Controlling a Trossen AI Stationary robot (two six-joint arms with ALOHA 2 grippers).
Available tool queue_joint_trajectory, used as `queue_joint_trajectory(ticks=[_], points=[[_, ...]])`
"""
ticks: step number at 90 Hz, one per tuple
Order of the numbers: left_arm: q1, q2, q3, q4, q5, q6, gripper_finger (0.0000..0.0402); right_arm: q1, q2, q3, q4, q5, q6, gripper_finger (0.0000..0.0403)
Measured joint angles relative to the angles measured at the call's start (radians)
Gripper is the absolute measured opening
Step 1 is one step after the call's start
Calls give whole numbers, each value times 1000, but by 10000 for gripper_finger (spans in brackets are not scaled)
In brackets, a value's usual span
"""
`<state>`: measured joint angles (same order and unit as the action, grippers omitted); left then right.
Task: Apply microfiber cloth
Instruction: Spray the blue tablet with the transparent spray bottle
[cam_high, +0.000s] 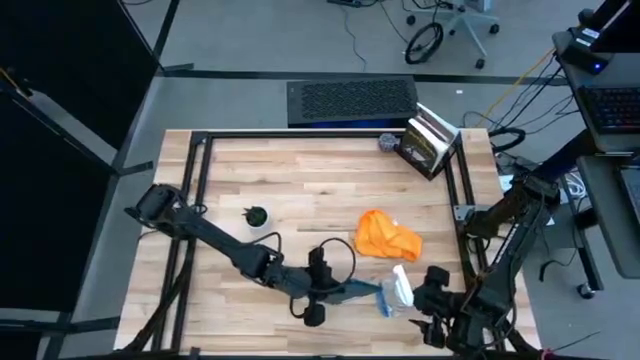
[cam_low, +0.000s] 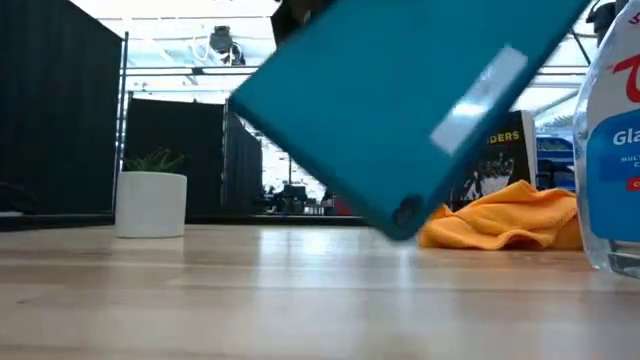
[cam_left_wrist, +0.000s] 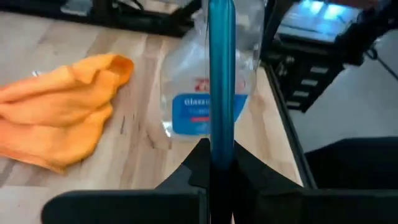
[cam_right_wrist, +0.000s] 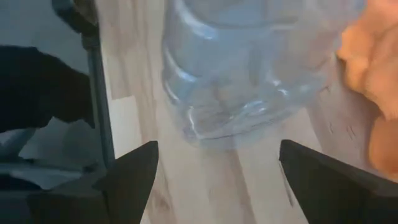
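Fingers of the left gripper (cam_left_wrist: 214, 171) pinched a teal tablet (cam_left_wrist: 220, 74) edge-on, lifted and tilted above the table (cam_high: 300, 180); those of the right gripper (cam_right_wrist: 214, 171) were spread wide just short of the spray bottle (cam_right_wrist: 249, 62). Beside the bottle, the cloth (cam_high: 387, 236) lay crumpled near the table's middle, untouched. It looked light, soft and limp, likely to drape and slip, so a raised fold near its edge seemed the best place to pinch
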<state>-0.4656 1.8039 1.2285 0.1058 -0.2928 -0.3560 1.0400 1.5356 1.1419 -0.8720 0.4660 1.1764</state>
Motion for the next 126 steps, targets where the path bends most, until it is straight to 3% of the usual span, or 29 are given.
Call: queue_joint_trajectory(ticks=[11,26,38,48,67,80,100,126], points=[[-2,-17,0,-3,-20,7,8,-14,0,0,-22,5,-47,322],[-3,-32,1,-15,-24,23,8,-7,-13,0,-127,60,13,353],[1,-38,1,-22,-24,23,8,11,-75,0,-232,83,131,388],[6,-54,1,-16,-27,23,8,39,-152,0,-249,157,111,397],[16,-79,1,-17,-33,25,8,36,-239,0,-164,202,104,386],[24,-85,1,-16,-35,27,8,35,-244,0,-77,311,0,385],[27,-85,1,-17,-34,26,8,137,-254,-17,-82,521,-115,384],[48,-85,1,-17,-34,25,8,183,-253,-131,73,617,-147,384]])
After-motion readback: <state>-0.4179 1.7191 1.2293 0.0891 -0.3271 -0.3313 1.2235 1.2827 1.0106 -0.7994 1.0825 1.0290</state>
